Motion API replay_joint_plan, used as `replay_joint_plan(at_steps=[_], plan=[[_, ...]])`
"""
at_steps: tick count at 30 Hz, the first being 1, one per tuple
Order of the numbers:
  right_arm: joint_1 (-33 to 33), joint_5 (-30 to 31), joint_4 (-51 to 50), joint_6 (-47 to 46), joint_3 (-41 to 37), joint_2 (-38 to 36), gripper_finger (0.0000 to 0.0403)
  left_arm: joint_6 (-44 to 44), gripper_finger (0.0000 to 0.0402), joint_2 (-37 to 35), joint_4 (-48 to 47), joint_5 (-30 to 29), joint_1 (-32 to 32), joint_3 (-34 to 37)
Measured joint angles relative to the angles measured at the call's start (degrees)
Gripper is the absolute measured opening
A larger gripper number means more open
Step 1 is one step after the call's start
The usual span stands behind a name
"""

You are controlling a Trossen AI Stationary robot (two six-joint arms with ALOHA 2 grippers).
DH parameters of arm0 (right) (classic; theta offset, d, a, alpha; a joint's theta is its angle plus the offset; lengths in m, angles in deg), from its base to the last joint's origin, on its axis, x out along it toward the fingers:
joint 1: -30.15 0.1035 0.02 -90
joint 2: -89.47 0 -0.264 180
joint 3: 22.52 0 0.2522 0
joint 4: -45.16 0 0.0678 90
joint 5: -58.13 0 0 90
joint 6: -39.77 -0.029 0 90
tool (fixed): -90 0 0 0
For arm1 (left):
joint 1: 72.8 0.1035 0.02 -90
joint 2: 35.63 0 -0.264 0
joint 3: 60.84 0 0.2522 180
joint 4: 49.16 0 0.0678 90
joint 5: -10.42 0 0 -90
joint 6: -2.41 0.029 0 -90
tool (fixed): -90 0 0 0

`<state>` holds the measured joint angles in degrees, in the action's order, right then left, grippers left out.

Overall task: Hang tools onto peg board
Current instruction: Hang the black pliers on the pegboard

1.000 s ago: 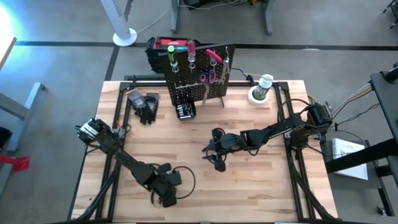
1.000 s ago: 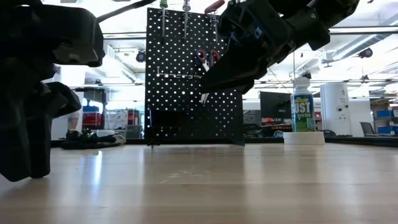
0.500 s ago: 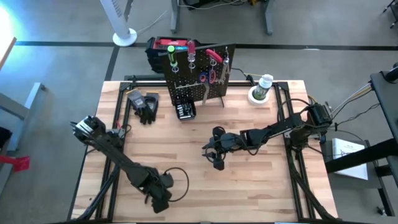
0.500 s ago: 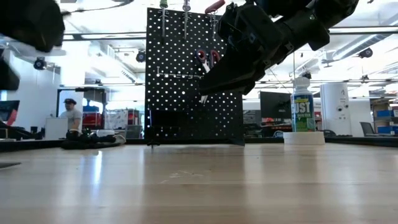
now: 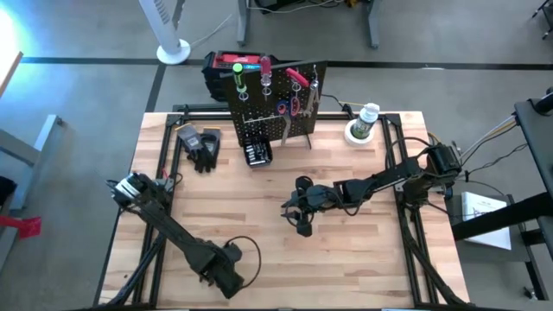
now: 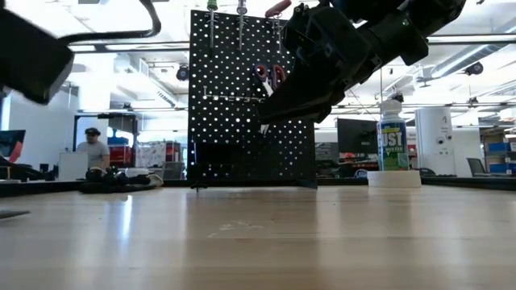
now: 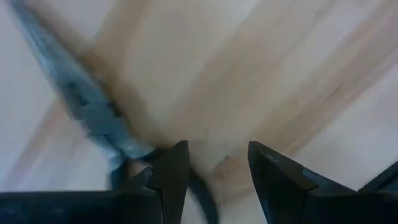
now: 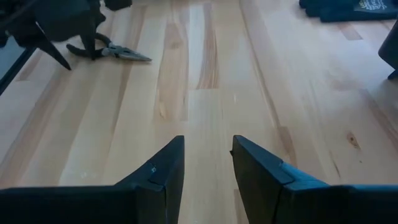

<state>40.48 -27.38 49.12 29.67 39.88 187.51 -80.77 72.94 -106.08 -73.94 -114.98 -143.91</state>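
Black-handled pliers [image 8: 115, 55] lie flat on the wooden table near its near-left part, grey jaws [image 7: 93, 115] stretched out. My left gripper [image 7: 214, 152] hangs open over their handles, pointing down; in the high view it [image 5: 223, 278] covers them. My right gripper [image 8: 208, 149] waits open and empty above the table's middle [image 5: 298, 216]. The peg board [image 5: 272, 104] stands upright at the far edge, with screwdrivers in its top rings and scissors [image 5: 294, 108] on a hook.
Black gloves [image 5: 203, 147] and a small black bit box [image 5: 257, 154] lie before the peg board. A spray bottle [image 5: 365, 117] stands at the far right and a toolbox [image 5: 229, 65] behind the board. A person [image 6: 93, 149] sits in the room beyond.
My left gripper has left the low view's left side, and has shifted a little toward the near edge while rolling about its own axis. The right arm has kept still.
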Motion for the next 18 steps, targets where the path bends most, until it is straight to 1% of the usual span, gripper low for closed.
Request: replay_joint_plan(at_steps=[4, 6, 10, 14, 16, 18], plan=[[0.0, 0.0, -0.09, 0.07, 0.0, 0.0, 0.0122, -1.48, 0.0158, 3.48, -0.35, 1.92, -0.19, -1.01], [0.0, 0.0, -0.25, -0.04, 0.0, 0.0, 0.0125, -1.58, 0.0158, 4.98, -2.08, 2.9, -0.13, -1.87], [0.0, 0.0, -0.27, -0.38, 0.0, 0.0, 0.0122, -1.39, 0.0158, 6.05, -7.61, 2.88, -0.13, -5.35], [0.0, 0.0, -0.13, -0.38, 0.0, 0.0, 0.0115, -1.87, 0.0158, 6.28, -18.89, -0.75, -0.92, -11.88], [0.0, 0.0, -0.09, -0.41, 0.0, 0.0, 0.0113, -4.1, 0.0158, 5.91, -21.28, -2.27, -1.76, -16.13], [0.04, 0.0, -0.14, -0.45, 0.0, 0.0, 0.0112, -6.3, 0.0158, 5.82, -27.41, -5.58, -2.93, -18.76]])
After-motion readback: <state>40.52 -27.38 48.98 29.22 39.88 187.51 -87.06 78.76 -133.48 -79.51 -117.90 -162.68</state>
